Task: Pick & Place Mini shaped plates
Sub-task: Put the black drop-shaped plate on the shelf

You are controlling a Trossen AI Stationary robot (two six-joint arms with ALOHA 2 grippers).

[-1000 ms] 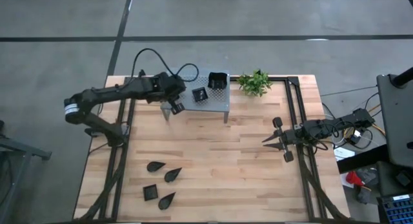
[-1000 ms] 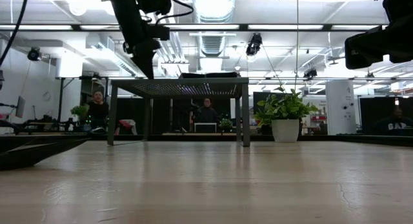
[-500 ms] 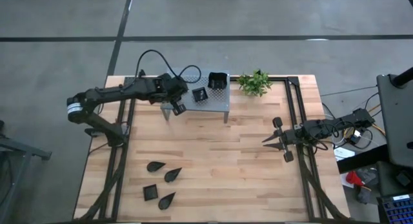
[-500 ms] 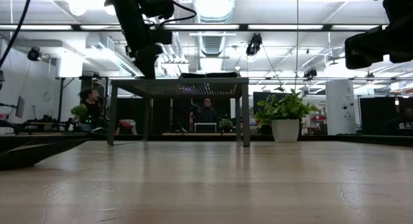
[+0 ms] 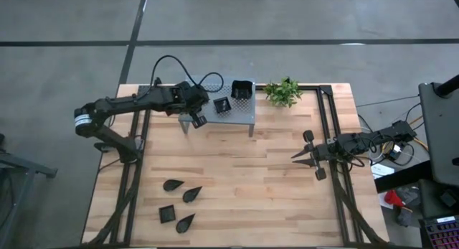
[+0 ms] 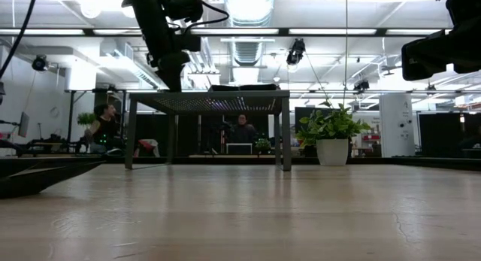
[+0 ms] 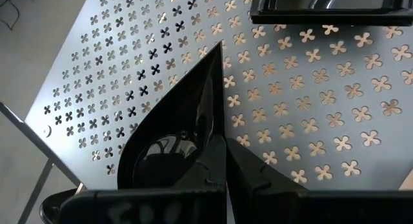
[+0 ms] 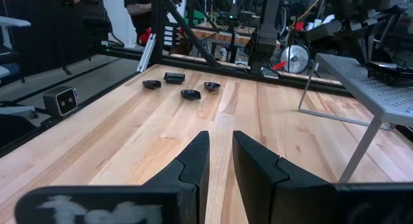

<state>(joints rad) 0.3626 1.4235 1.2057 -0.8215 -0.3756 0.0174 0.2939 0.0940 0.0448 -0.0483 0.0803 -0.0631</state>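
My left gripper [image 5: 195, 120] hangs over the left near corner of the grey perforated shelf [image 5: 240, 113], shut on a black leaf-shaped plate [image 7: 174, 133]. Two square plates rest flat on the shelf top, a small one [image 5: 222, 104] and a larger one [image 5: 242, 90]. Several more black plates [image 5: 179, 202] lie flat on the table near its left near corner. My right gripper [image 5: 305, 154] waits at the table's right side, slightly open with nothing between its fingers [image 8: 193, 162]. My left gripper pinches the leaf plate's rim [image 7: 211, 114] along one long side, between its two shut fingers [image 7: 248, 175]. The fingers slant down from the table's left side. The plate's pointed tip [image 7: 218, 48] faces away from the gripper, over the shelf top; whether the plate touches the shelf I cannot tell.
A small green plant [image 5: 283, 91] stands at the far edge, right of the shelf. The shelf stands on thin legs [image 6: 285, 133] with open space beneath. Bare wood lies in the table's middle [image 5: 244, 170]. People sit in the room beyond the table [image 6: 105, 129].
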